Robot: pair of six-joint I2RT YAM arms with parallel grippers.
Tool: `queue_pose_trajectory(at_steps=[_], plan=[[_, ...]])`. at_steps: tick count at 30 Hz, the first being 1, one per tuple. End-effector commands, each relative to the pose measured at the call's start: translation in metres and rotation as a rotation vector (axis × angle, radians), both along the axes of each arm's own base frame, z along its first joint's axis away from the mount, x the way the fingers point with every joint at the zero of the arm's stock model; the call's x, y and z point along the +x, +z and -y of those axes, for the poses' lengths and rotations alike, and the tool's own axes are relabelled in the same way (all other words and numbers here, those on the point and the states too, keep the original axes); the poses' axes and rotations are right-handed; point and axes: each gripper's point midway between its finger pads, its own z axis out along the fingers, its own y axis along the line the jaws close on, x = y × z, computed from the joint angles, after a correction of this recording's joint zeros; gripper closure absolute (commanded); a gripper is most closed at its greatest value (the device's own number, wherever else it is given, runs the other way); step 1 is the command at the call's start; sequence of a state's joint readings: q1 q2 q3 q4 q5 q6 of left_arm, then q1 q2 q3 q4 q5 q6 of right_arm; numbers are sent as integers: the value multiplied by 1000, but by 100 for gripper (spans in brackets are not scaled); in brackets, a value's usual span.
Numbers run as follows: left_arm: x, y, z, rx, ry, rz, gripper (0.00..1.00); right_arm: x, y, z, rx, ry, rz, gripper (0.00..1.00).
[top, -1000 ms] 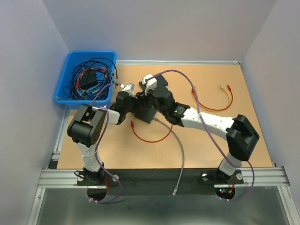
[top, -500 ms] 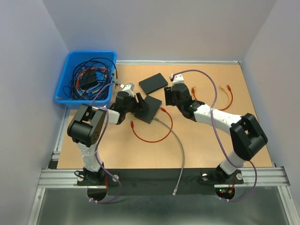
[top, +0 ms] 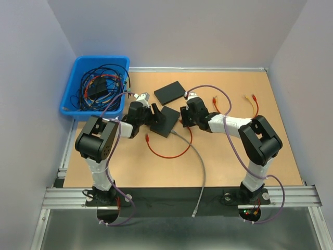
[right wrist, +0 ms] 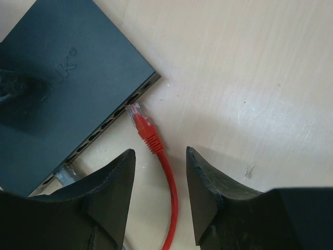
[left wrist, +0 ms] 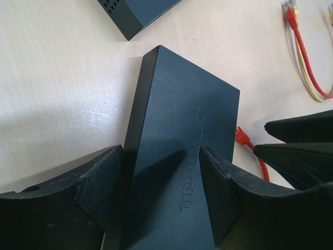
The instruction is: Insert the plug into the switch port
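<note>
A pale lavender-grey back wall (top: 177,31), left wall (top: 26,78) and right wall (top: 312,78) box in a tan, matte tabletop (top: 223,161). An aluminium rail (top: 62,197) runs across its near edge, with a black strip (top: 166,205) along it and dull grey sheet metal (top: 171,234) below. The light is soft and even, throwing only blurred shadows.

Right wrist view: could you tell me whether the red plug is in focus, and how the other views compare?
Right wrist view: the red-booted cable plug and flat black rectangular switch are sharp, shadows soft; left wrist view: evenly lit, the switch's embossed logo legible; top external view: plug too small to judge.
</note>
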State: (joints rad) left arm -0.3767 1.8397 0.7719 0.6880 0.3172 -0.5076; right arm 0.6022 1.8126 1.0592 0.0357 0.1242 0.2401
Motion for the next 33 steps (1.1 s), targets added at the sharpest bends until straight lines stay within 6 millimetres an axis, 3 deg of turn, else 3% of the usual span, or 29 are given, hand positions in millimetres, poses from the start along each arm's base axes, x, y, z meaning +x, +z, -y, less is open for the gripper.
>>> queue_pose_trajectory(at_steps=[1,14,17,18,26,30,33], plan=[[-75,-83,-16,101,-44,-364,27,15,18,-15,58,13,36,51],[-74,-83,-16,98,-46,-364,27,2,-15,-8,31,5,-40,57],[-75,-83,-16,98,-46,-364,27,2,-18,-5,19,-2,-40,65],[-75,-83,-16,98,-46,-364,27,2,-19,-4,14,-4,-38,73],[-75,-84,-17,97,-41,-371,27,-9,-33,4,-11,-2,-70,86],[-75,-85,-18,97,-40,-374,27,-17,-34,8,-10,0,-80,93],[-77,-87,-18,100,-41,-378,27,-16,-8,16,-9,-28,-21,100]])
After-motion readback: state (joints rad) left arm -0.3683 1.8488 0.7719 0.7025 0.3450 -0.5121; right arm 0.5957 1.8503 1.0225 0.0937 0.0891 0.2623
